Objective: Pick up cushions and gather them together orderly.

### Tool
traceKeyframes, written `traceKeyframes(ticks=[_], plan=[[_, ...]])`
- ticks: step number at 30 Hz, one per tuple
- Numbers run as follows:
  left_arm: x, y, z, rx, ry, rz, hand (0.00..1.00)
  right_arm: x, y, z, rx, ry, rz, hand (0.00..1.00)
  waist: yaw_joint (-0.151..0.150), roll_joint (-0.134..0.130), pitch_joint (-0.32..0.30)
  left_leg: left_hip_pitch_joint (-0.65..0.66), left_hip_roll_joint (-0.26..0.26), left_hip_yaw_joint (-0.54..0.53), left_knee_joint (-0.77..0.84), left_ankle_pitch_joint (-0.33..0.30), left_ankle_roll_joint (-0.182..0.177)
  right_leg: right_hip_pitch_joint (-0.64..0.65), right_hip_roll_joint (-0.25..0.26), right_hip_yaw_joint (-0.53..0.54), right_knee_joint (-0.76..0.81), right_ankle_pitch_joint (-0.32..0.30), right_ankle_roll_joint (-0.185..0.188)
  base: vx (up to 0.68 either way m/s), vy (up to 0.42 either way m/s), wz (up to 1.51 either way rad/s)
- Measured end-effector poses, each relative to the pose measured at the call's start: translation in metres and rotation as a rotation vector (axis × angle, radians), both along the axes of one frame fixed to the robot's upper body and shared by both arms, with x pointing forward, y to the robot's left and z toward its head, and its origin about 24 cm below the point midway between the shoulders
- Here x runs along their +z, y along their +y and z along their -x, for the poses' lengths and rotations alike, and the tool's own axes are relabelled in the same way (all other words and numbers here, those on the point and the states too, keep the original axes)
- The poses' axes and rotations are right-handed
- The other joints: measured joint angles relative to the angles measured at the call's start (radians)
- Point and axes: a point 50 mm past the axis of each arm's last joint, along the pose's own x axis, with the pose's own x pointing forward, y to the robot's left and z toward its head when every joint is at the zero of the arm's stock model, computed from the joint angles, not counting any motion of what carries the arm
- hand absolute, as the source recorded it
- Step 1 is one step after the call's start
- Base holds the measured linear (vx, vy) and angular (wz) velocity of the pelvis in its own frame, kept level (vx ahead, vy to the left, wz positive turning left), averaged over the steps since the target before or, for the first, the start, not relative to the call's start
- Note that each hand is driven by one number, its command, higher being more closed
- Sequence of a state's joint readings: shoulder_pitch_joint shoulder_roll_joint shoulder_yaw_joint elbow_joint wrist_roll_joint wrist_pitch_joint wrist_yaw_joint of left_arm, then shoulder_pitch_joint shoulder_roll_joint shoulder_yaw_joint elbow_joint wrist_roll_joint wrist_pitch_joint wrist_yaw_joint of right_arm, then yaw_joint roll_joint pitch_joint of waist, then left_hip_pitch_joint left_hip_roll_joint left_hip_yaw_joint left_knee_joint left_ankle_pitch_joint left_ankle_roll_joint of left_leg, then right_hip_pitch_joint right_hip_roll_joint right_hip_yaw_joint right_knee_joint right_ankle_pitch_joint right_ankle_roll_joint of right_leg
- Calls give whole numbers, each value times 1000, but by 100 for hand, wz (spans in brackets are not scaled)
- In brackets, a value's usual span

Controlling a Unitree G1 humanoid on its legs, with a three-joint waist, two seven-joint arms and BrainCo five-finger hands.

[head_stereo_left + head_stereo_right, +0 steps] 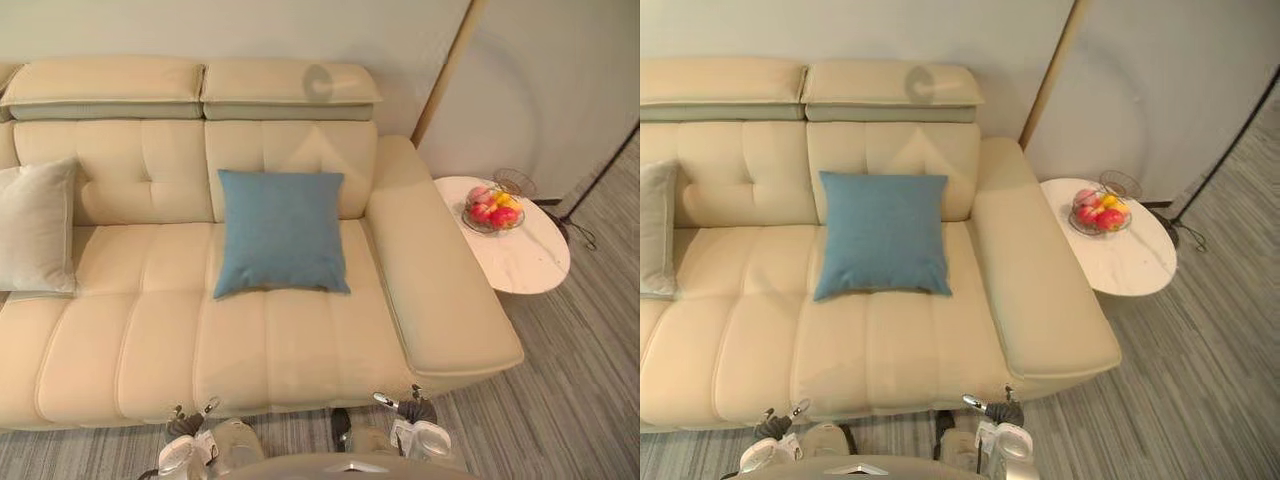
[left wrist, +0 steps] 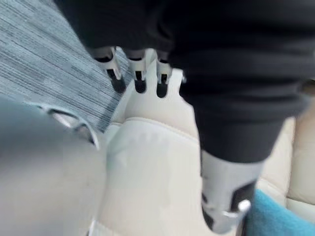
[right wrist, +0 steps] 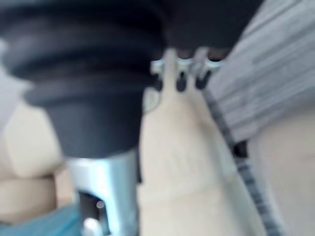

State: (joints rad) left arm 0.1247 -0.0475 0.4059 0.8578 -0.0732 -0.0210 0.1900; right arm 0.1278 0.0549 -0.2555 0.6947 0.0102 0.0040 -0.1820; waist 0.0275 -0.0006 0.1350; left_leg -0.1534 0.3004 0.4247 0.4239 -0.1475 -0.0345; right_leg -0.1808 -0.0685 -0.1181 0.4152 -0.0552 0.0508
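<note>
Two cushions sit on the cream sofa. The blue cushion stands tilted back against the backrest with its lower edge on the seat, near the armrest on the robot's right. The pale grey cushion leans against the backrest at the far left of the seat, well apart from the blue one and cut off by the edge of the view.

Both hands hang low in front of the sofa's front edge. The left hand has its fingers loosely extended and its thumb apart, holding nothing. The right hand is the same, relaxed and empty.

The sofa carries two padded headrests side by side along its top. Just beside the right armrest stands one round white side table. On it is one wire bowl holding fruit: several red and pink pieces and one yellow, too small to count exactly. A second, smaller wire basket stands just behind the bowl; its contents cannot be told. The floor is grey striped carpet.
</note>
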Motion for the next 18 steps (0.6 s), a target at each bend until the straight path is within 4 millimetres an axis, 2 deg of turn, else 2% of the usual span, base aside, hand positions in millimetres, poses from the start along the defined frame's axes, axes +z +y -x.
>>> traceKeyframes(ticks=[1,2,3,4,5,6,7,8,9,10,11,12,13,14,15,16,17,18], plan=[[0,1,-1,-26,2,-8,0,-2,1,2,3,12,-4,0,3,-8,-4,6,4,7,-25,25,2,-15,-40,-39,209,-74,4,-212,-39,-8],[0,0,-1,-32,3,-9,0,-2,1,3,6,15,-2,0,5,-11,-4,13,4,9,-37,34,1,-12,-52,-44,265,-87,6,-184,-112,-4],[0,0,2,-45,10,-11,0,-4,3,4,18,28,0,0,6,-17,-9,34,0,12,-80,59,-8,5,-85,-54,388,-105,16,-152,-207,6],[0,2,3,-58,14,-22,0,-6,7,5,40,38,-4,0,6,-32,-24,37,-6,12,-128,101,-9,25,-117,-47,472,-96,24,-152,-207,8],[1,3,4,-61,13,-29,0,-7,9,5,50,45,-7,0,6,-46,-35,37,-17,7,-147,115,-12,34,-135,-40,466,-38,21,-130,-248,-2],[2,6,1,-69,10,-38,0,-9,10,3,68,61,-9,0,20,-72,-48,7,-43,-42,-168,138,-36,32,-109,-43,402,-68,58,-122,-125,-19],[1,0,-3,-77,3,-23,0,-9,7,2,87,68,12,0,35,-50,-50,-17,-57,-92,-188,139,-38,31,-90,-36,350,-73,62,-214,-80,-40],[1,-5,-4,-77,-2,-8,0,-8,2,-2,103,72,36,0,44,-32,-51,-23,-92,-118,-230,153,-29,65,-59,-23,240,-99,48,-220,90,-57],[-1,-10,-2,-84,5,3,0,-6,-2,-7,116,60,56,0,57,-3,-59,-29,-116,-125,-265,231,8,83,-31,-17,142,-142,31,-191,61,-76],[1,-8,-11,-106,-8,-11,0,-5,1,-17,146,57,56,0,63,-21,-48,-65,-111,-104,-273,261,-14,101,-11,-16,8,-196,9,-135,-15,-65],[1,-8,-14,-120,-8,-13,0,-4,2,-20,151,49,57,0,63,-19,-40,-77,-104,-102,-273,268,-19,113,-2,-13,-41,-205,10,-135,-111,-48],[1,-12,-17,-133,-9,-4,0,-1,3,-28,163,30,62,0,60,13,-17,-88,-77,-112,-277,283,-27,131,25,-15,-111,-175,6,-182,-107,-16],[0,-16,-18,-146,-7,5,0,1,3,-32,168,19,69,0,48,34,-2,-77,-65,-122,-305,303,-39,148,45,-24,-140,-151,-2,-237,-108,-4],[0,-19,-17,-156,-4,7,0,-2,1,-24,160,42,70,0,44,40,2,-48,-66,-122,-345,321,-48,149,50,-28,-132,-150,-3,-234,-92,5],[0,-19,-16,-159,-3,7,0,-3,1,-21,156,50,71,0,46,41,2,-41,-69,-123,-356,318,-51,146,49,-29,-126,-151,-4,-196,-53,4],[0,-19,-16,-162,-2,7,0,-4,0,-18,152,57,72,0,44,41,2,-36,-74,-128,-371,285,-92,141,43,-31,-126,-144,-13,-178,9,-8],[1,-18,-18,-166,-13,-1,0,-5,3,-17,148,55,66,0,40,13,11,-52,-89,-136,-301,249,-90,124,14,-22,-134,-130,-21,-166,30,-13],[1,-17,-18,-163,-13,-1,0,-5,2,-16,146,58,68,0,40,14,11,-61,-96,-152,-245,237,-73,117,6,-17,-133,-127,-23,-151,88,-26]])
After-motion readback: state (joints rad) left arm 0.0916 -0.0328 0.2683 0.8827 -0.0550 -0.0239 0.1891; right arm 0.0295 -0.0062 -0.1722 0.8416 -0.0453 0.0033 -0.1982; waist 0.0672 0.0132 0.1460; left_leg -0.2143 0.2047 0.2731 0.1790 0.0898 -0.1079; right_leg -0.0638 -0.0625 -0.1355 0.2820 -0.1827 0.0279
